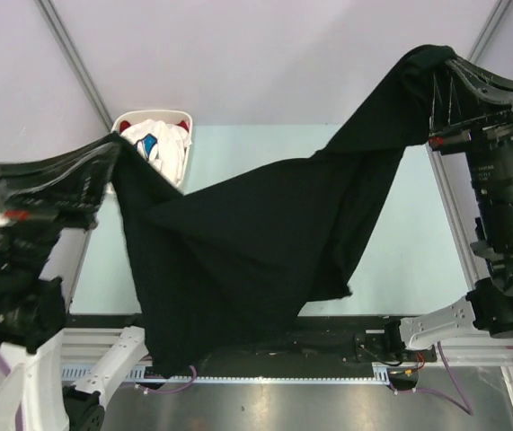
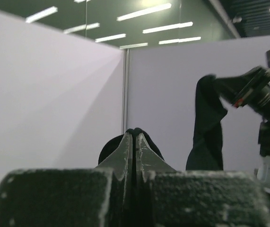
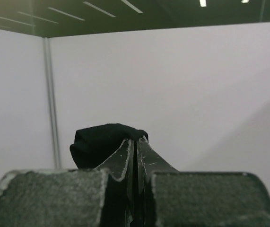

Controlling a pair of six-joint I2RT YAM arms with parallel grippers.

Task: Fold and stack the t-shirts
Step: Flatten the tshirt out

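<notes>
Above the pale green surface (image 1: 409, 233) the black t-shirt (image 1: 256, 242) hangs stretched from centre-left to the upper right of the frame, its lower edge drooping toward the bottom, probably lifted so it spreads out before being laid flat for folding. The white basket (image 1: 148, 114) at upper left holds a white blue-printed tee (image 1: 159, 144) and red cloth (image 1: 182, 120), apparently awaiting their turn. The left gripper (image 2: 134, 135) and right gripper (image 3: 135, 142) are each clamped tight on a bunched corner of the black shirt.
</notes>
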